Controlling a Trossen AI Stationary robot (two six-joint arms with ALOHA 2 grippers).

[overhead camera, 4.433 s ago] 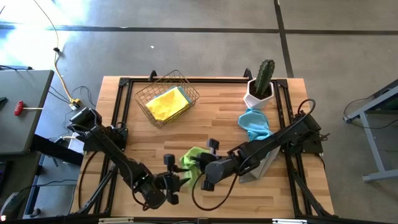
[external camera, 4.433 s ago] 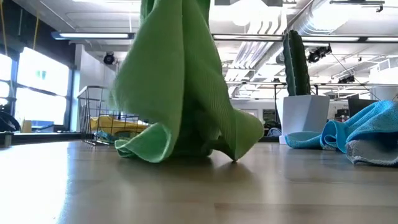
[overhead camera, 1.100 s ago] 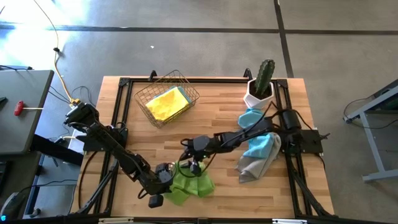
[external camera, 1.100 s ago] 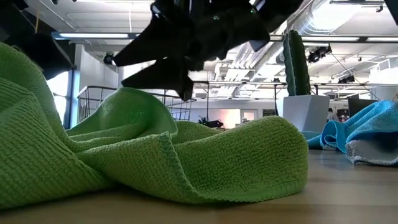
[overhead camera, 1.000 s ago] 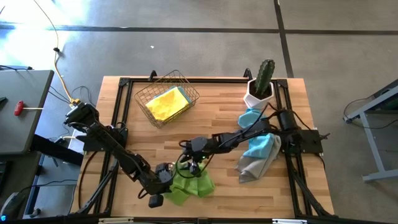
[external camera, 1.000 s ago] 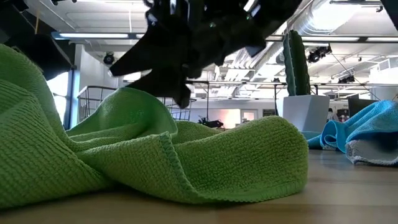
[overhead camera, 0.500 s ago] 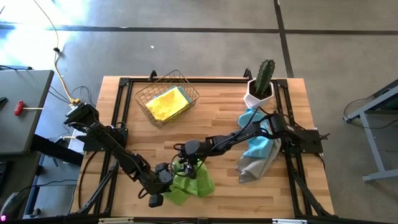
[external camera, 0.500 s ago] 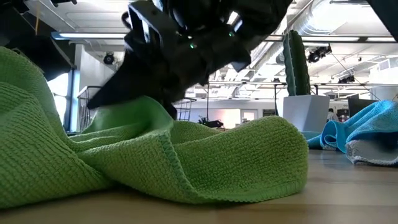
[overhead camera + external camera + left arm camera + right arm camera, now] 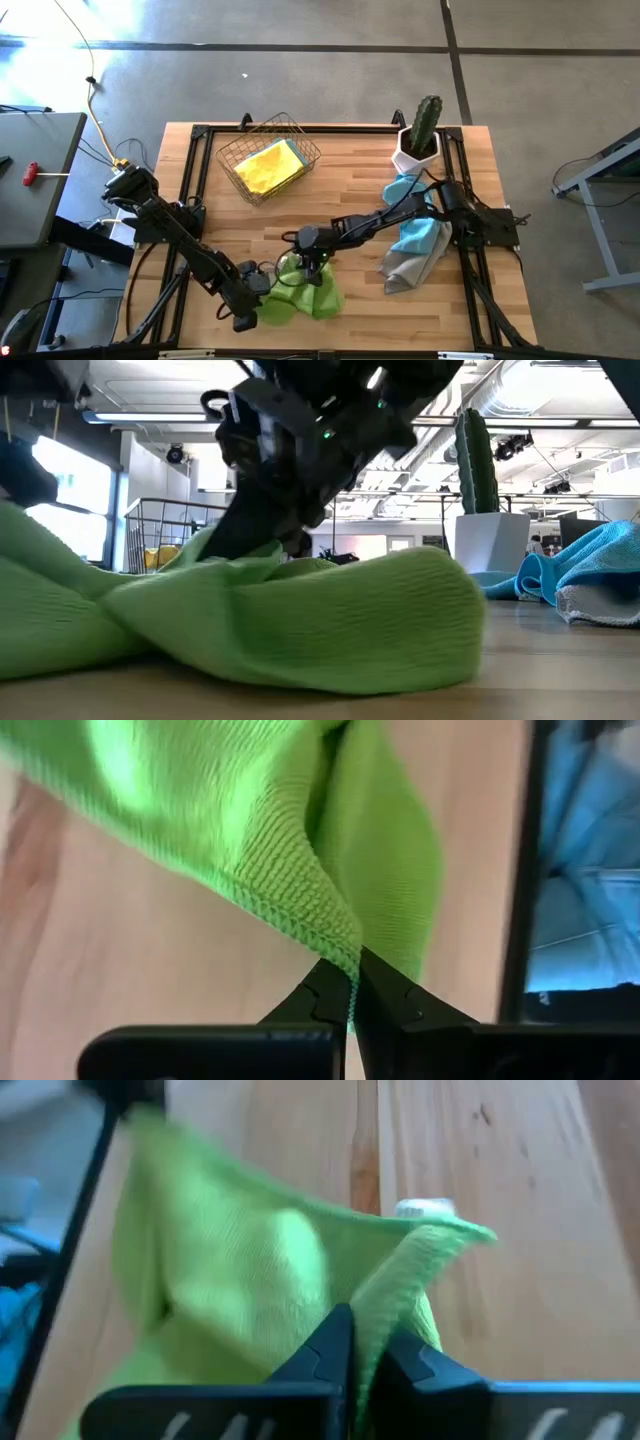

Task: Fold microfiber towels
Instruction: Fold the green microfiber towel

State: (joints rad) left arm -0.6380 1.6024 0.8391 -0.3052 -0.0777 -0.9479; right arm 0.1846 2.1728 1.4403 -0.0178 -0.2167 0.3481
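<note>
Two grippers work a pale butcher-block wooden table [image 9: 350, 200] over grey concrete floor. Between them lies a rumpled lime-green ribbed microfiber towel [image 9: 300, 292], its long axis running from the left gripper [image 9: 256, 289] toward the right gripper [image 9: 303, 262]. Each gripper is pinched tight on an edge fold of it, lifting ridges.
</note>
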